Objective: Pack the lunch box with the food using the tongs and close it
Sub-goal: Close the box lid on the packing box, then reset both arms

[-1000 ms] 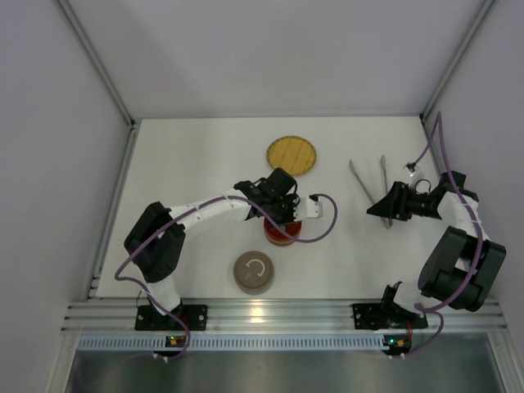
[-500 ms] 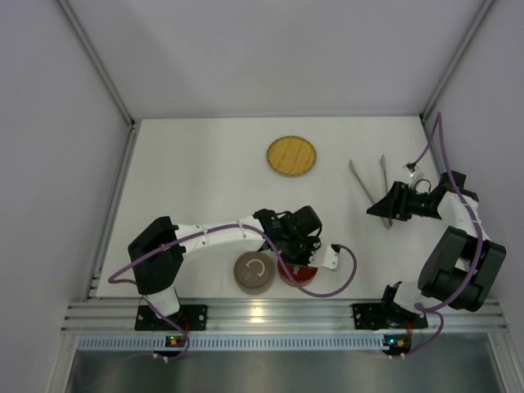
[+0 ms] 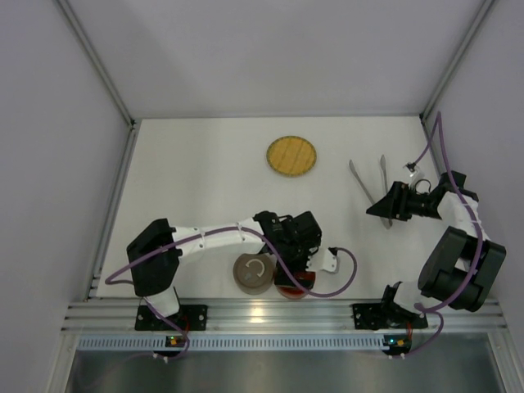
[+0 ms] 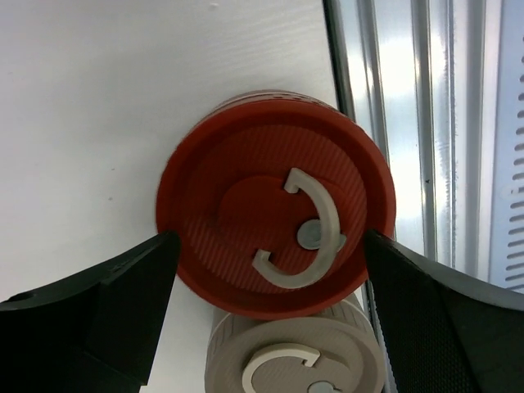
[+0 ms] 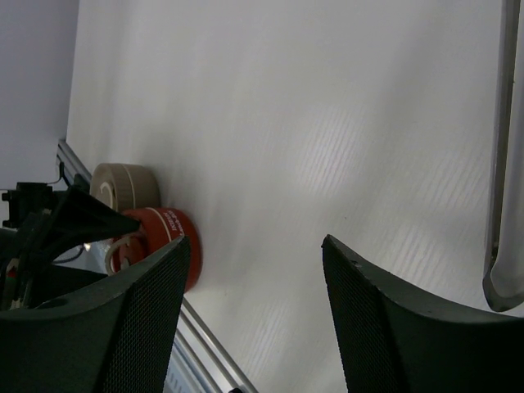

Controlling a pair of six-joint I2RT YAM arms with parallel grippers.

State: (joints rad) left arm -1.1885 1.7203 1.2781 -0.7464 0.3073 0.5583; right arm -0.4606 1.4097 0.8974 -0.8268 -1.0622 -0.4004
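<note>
- We've got the left gripper [image 4: 268, 241] over the red lidded tub [image 4: 246, 205], jaws spread wide on either side of its lid. We honestly can't tell if the pads touch the rim.
- That tub sits by the front rail [image 3: 262, 309], right against the beige lidded tub [image 4: 295, 360].
- The tongs [image 5: 498, 278] lie just beside our right gripper [image 5: 255, 246], whose jaws are apart and empty.
- The yellow woven plate [image 3: 291, 155] is well apart, further back.

White table [image 3: 205, 164], pale walls [image 3: 270, 57]

Yellow woven plate [image 3: 291, 155], white table [image 3: 205, 180]
</note>
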